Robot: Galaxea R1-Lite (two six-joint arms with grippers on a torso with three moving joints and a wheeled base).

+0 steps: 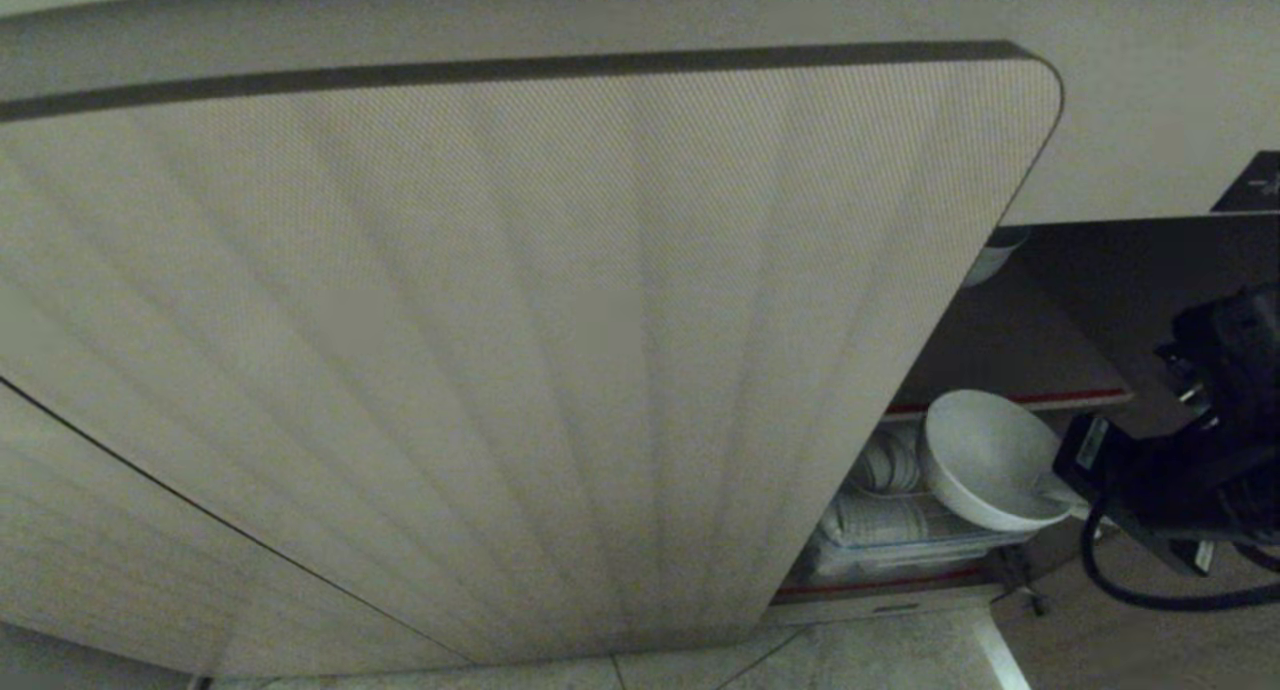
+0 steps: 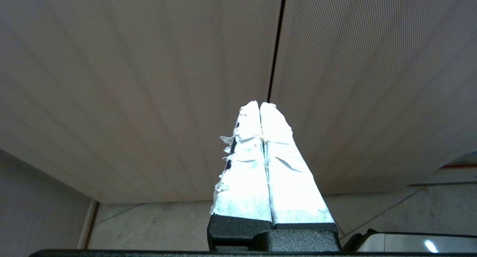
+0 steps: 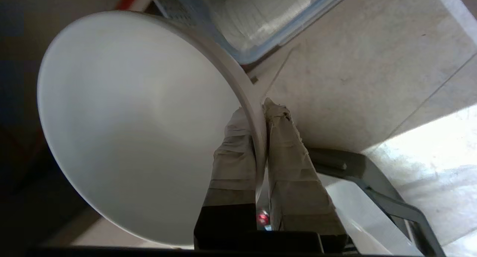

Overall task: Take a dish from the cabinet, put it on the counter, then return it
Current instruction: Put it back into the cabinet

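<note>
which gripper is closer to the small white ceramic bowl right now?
Right. The right gripper is shut on the small white ceramic bowl, pinching its rim by the open cabinet. The left gripper is shut and empty, facing the closed beige fluted cabinet doors, away from the bowl.

Right gripper (image 3: 261, 111) is pinched down tight on the rim of the dish (image 3: 138, 126), one taped finger inside the rim and one outside, with the arm reaching in from the right edge of the head view. Left gripper (image 2: 259, 105) is just parked, its taped fingers pressed together with nothing between them.
</note>
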